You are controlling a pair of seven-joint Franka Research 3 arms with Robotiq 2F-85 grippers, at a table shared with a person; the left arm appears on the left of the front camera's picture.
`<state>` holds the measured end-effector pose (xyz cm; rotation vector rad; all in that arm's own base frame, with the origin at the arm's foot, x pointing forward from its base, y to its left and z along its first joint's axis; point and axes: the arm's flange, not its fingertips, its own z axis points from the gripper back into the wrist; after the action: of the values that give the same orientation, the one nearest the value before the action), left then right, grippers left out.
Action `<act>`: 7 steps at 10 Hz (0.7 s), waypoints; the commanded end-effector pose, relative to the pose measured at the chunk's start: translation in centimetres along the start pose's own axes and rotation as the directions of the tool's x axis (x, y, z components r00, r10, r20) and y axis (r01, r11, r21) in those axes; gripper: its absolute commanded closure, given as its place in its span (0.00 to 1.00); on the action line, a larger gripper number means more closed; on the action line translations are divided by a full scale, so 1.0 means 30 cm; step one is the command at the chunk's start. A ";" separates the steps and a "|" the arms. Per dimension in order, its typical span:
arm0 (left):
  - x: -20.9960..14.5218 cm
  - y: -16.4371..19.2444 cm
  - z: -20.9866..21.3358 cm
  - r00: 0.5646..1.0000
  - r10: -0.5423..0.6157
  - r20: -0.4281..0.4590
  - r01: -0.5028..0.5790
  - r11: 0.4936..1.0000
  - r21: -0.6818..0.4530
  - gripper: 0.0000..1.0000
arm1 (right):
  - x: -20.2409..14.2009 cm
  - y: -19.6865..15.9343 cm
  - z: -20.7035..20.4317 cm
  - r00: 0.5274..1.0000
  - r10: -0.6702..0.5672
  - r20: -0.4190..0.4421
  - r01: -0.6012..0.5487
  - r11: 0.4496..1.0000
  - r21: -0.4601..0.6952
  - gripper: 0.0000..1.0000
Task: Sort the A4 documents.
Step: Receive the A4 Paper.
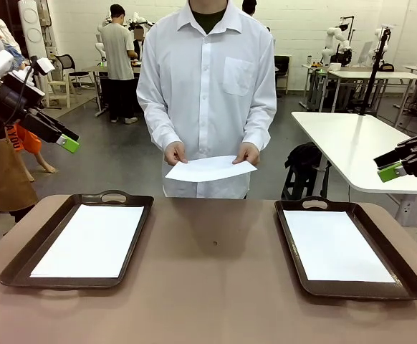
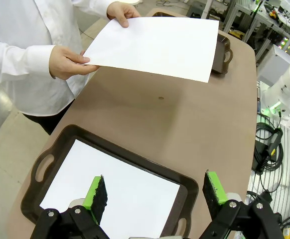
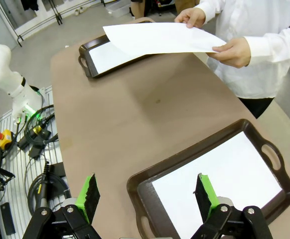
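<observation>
A person in a white shirt stands at the far side, holding a blank white A4 sheet (image 1: 210, 168) in both hands above the table's far edge; the same held sheet (image 2: 157, 46) (image 3: 160, 37) shows in both wrist views. A second white sheet (image 1: 92, 240) lies in the left dark brown tray (image 1: 22, 261), and a third sheet (image 1: 334, 246) lies in the right tray (image 1: 402, 276). My left gripper (image 1: 65, 140) hangs open high at the left, above its tray (image 2: 60, 144). My right gripper (image 1: 389, 168) hangs open high at the right, over its tray (image 3: 150, 174).
The brown table (image 1: 212, 287) lies bare between the two trays. A white table (image 1: 352, 143) stands behind at the right. Other people and lab benches are farther back. Cables and a robot base (image 3: 8, 74) lie beside the table's side edge.
</observation>
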<state>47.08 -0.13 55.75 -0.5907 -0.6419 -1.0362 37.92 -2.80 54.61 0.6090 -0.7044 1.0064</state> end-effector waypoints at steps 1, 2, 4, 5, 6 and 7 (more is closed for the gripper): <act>-0.001 -0.001 0.001 1.000 -0.016 -0.001 0.016 1.000 -0.001 0.00 | -0.003 -0.001 -0.004 1.000 -0.004 -0.005 0.004 1.000 0.001 0.00; -0.001 -0.001 0.001 1.000 -0.016 -0.001 0.016 1.000 -0.001 0.00 | -0.003 -0.001 -0.004 1.000 -0.004 -0.005 0.004 1.000 0.001 0.00; -0.001 -0.001 0.001 1.000 -0.016 -0.001 0.016 1.000 -0.001 0.00 | -0.003 -0.001 -0.004 1.000 -0.004 -0.005 0.004 1.000 0.001 0.00; -0.001 -0.001 0.001 1.000 -0.016 -0.001 0.016 1.000 -0.001 0.00 | -0.003 -0.001 -0.004 1.000 -0.004 -0.005 0.004 1.000 0.001 0.00; -0.001 -0.001 0.001 1.000 -0.016 -0.001 0.016 1.000 -0.001 0.00 | -0.003 -0.001 -0.004 1.000 -0.004 -0.005 0.004 1.000 0.001 0.00; -0.001 -0.001 0.001 1.000 -0.016 -0.001 0.016 1.000 -0.001 0.00 | -0.003 -0.001 -0.004 1.000 -0.004 -0.005 0.004 1.000 0.001 0.00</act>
<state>47.08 -0.13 55.75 -0.5907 -0.6419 -1.0362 37.92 -2.80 54.61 0.6090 -0.7044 1.0064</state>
